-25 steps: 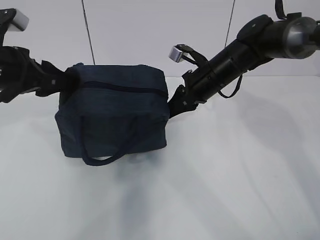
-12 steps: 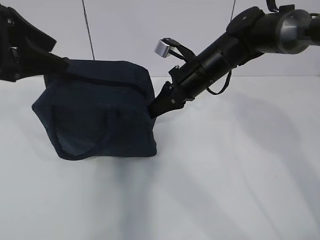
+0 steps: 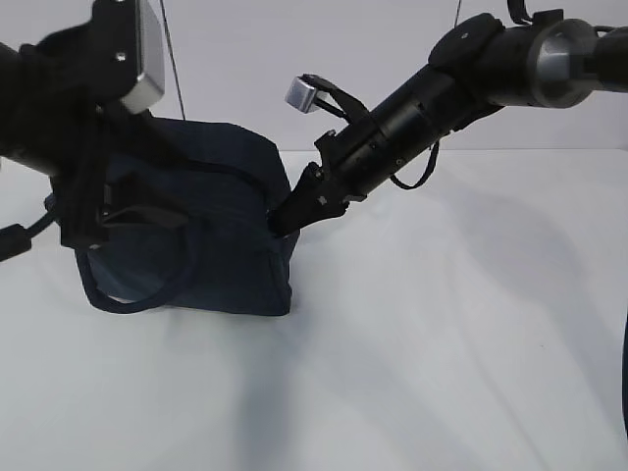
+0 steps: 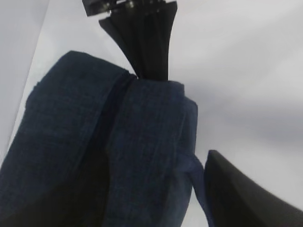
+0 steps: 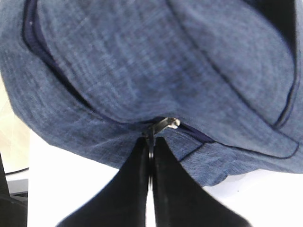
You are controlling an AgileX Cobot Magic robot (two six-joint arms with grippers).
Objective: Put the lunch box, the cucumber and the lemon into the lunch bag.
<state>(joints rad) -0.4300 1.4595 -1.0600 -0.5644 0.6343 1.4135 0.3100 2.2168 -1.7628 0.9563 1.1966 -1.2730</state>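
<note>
Right gripper: fingers pressed together, pinching the metal zipper pull at the bag's right end; zipper line runs off along the fabric in the right wrist view. Left gripper: against the bag's left side by the loop handle; only one dark finger shows in the left wrist view, but the gripper is mostly open and closing. Bag sits tilted on the white table, closed. No writing or logo readable on the fabric.
</note>
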